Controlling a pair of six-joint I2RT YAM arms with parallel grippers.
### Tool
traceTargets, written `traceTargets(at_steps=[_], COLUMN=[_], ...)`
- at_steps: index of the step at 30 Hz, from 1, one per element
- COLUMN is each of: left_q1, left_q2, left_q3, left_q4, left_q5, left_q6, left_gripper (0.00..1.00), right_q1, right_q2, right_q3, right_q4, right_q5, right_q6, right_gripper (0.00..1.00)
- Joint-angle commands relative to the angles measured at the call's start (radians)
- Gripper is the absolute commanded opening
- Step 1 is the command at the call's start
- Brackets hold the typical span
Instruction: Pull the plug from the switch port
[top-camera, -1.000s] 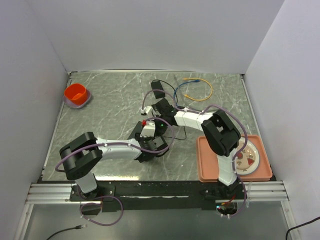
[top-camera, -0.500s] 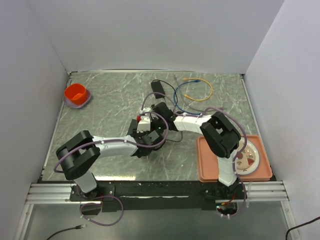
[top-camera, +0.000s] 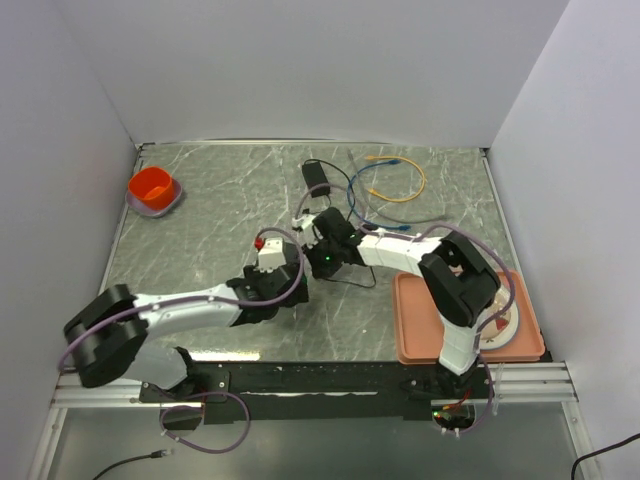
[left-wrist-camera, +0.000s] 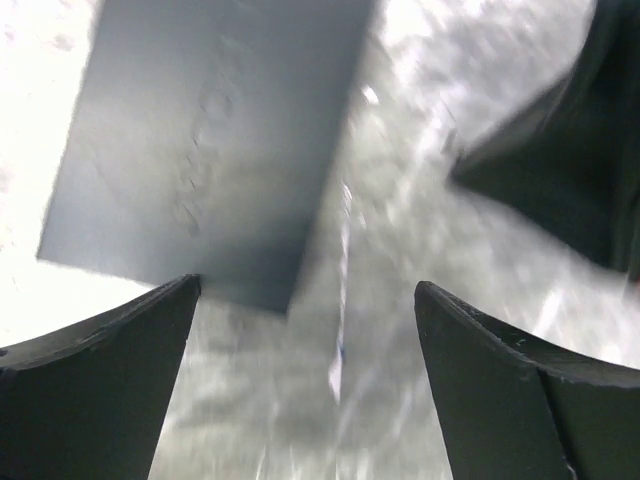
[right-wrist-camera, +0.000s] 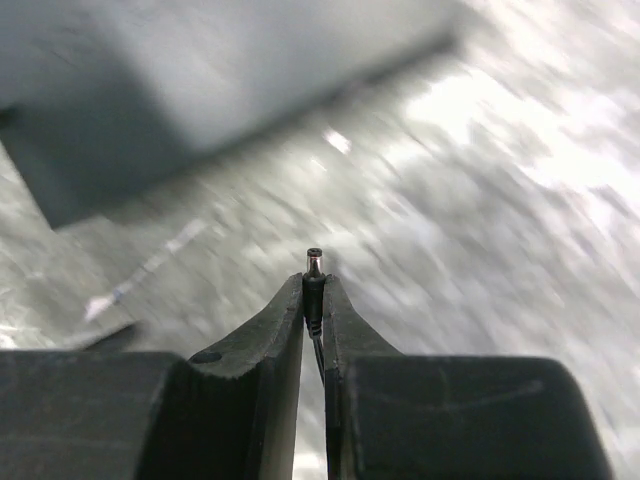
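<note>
**Plug pinched free of the switch box, left jaws wide and empty**

Nearest the arm bases, a salmon-pink rectangular plastic tray (top-camera: 410, 342) lies on the right of the grey-veined marble-patterned tabletop (top-camera: 200, 230). Further in, at mid-table, the two wrists meet.

The left gripper (left-wrist-camera: 307, 300) has its jaws spread fully apart with nothing between them. It hovers over bare tabletop, just beside a corner of the flat matte-black rectangular switch box (left-wrist-camera: 200, 140).

The right gripper (right-wrist-camera: 313, 285) is closed almost to touching on a small metal-tipped black barrel plug (right-wrist-camera: 314, 262). The tip stands proud of the fingertips, and the thin black lead (right-wrist-camera: 318, 345) runs back between them.

In the right wrist view the plug is apart from the box's edge, so it appears to be out of the port already. The port itself cannot be made out.

Judged from this, the step in hand is carrying the plug clear. The pinch should be firm on the plug body rather than the lead. The motion should go straight away from the box edge, with slack in the lead so that nothing drags. The box is unbraced, so sideways sweeps near it risk shoving it.

Beyond lie a small black adapter brick (top-camera: 318, 173), a looped yellow cable (top-camera: 412, 185) and, far left, an orange plastic bowl (top-camera: 152, 188).
</note>
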Motion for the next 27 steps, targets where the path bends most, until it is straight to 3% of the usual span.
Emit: traceTargets(at_steps=[1, 9, 14, 22, 27], left_q1=[-0.02, -0.022, -0.022, -0.025, -0.028], left_q2=[-0.172, -0.466, -0.576, -0.575, -0.569], left_q3=[-0.033, -0.159, -0.237, -0.269, -0.262], left_q4=[0.009, 0.122, 0.16, 0.14, 0.111], left_q5=[0.125, 0.136, 0.154, 0.163, 0.162], left_q6=[0.041, 0.079, 0.066, 0.035, 0.038], left_gripper=[0.97, 0.97, 0.97, 0.97, 0.97], right_q1=[-0.057, -0.221, -0.272, -0.379, -0.388], right_q2=[-0.112, -0.212, -0.076, 0.214, 0.371], right_q3=[-0.031, -0.177, 0.082, 0.503, 0.682], right_q4=[-0.033, 0.243, 0.17, 0.16, 0.114], right_q5=[0.12, 0.071, 0.052, -0.049, -0.005], right_q6=[0.1, 0.296, 0.319, 0.449, 0.476], right_gripper=[0.0, 0.0, 0.0, 0.0, 0.0])
